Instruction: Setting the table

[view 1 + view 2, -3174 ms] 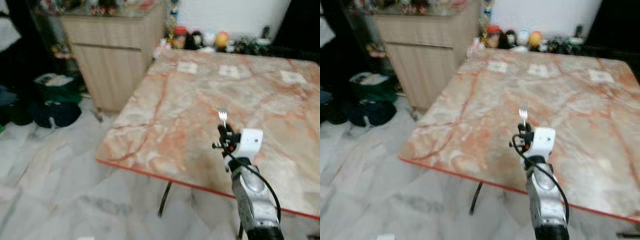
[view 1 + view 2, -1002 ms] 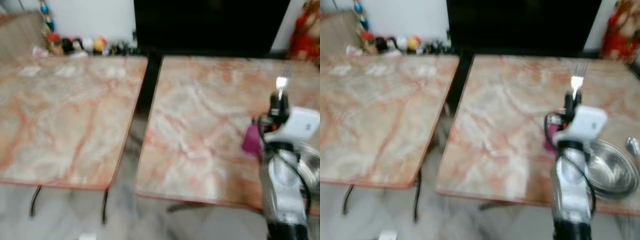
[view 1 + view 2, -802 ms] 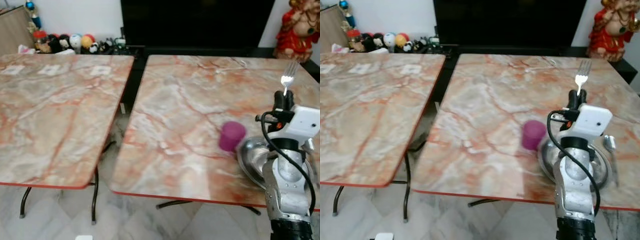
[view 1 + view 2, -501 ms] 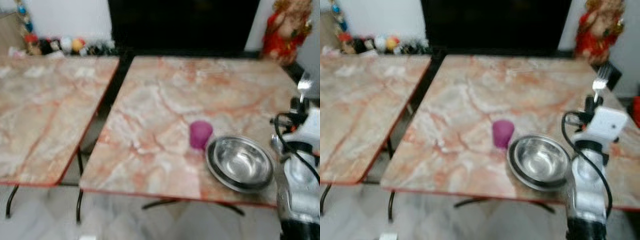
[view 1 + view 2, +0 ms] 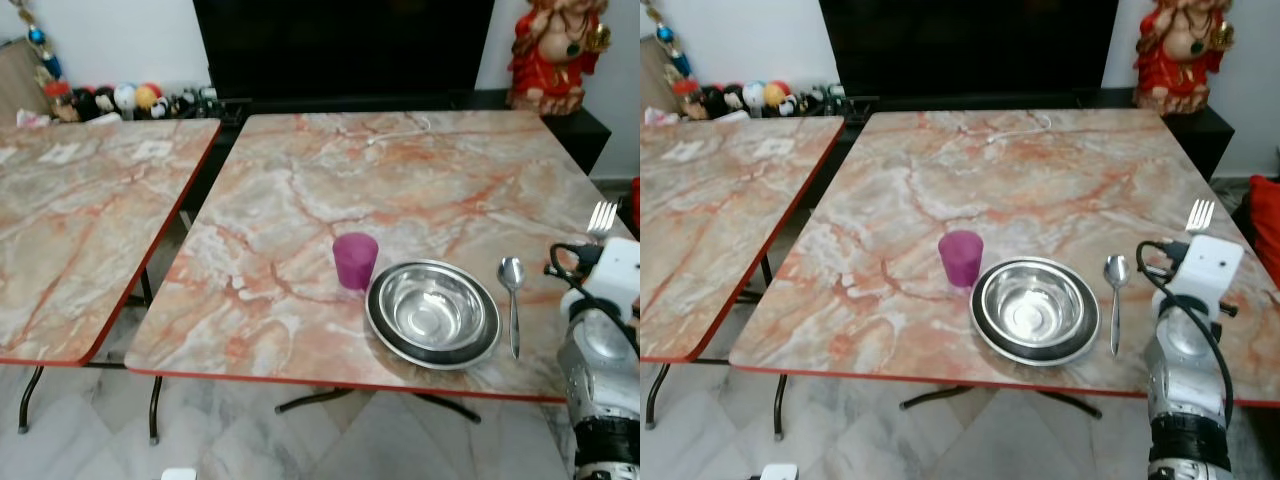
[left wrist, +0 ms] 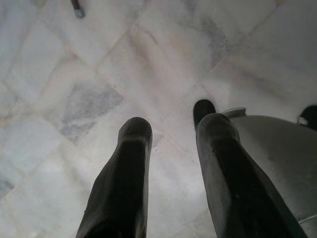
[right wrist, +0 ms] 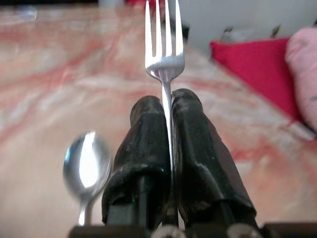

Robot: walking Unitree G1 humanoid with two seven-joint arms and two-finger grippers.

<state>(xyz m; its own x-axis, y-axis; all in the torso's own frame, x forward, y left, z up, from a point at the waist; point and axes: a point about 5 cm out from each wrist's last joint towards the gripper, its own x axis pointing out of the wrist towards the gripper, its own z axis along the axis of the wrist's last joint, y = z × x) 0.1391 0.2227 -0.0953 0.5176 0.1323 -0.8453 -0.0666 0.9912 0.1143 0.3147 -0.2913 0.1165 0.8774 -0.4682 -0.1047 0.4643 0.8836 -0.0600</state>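
My right gripper [image 7: 166,106] is shut on a silver fork [image 7: 164,44], tines forward. It is raised at the right edge of the marble table [image 5: 330,170], to the right of the spoon [image 5: 511,300]. The fork [image 5: 1198,216] points forward past the white wrist camera housing. A steel bowl on a dark plate [image 5: 432,312] sits near the table's front edge, with a purple cup [image 5: 354,260] touching its left side and the spoon lying along its right. My left gripper [image 6: 171,134] hangs open over the floor.
A second marble table [image 5: 80,220] stands to the left across a narrow gap. A dark TV unit [image 5: 340,50] and a red statue [image 5: 550,50] stand behind. A red cushion [image 5: 1265,225] lies right of the table. White marble floor [image 5: 250,440] lies in front.
The camera has swung right, from the left table to the right one, bringing the cup, bowl and spoon into view. My right gripper still holds the fork about level.
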